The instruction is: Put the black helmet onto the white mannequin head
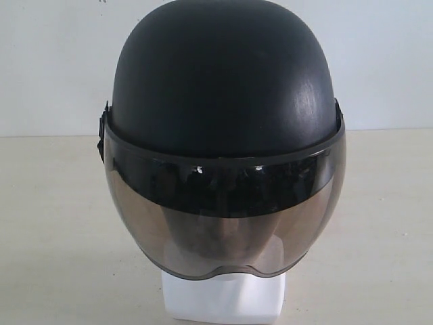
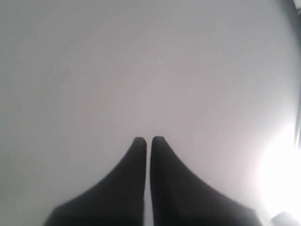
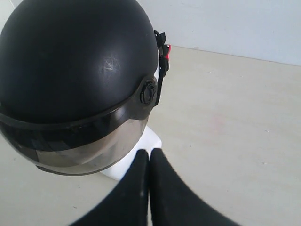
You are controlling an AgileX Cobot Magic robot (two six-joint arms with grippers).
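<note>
Black helmet (image 1: pixel 223 81) sits on white mannequin head (image 1: pixel 223 298), only the neck base showing. Left hand (image 2: pixel 148 141) and right hand (image 3: pixel 150 153) each pinched closed, holding nothing.

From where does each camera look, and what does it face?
Exterior: in front of the black helmet on the white head, facing its front; no robot part.
Left wrist: behind the shut left gripper, facing a blank surface.
Right wrist: behind the shut right gripper, facing the helmet's side.
Shared: exterior and right wrist show the helmet.
</note>
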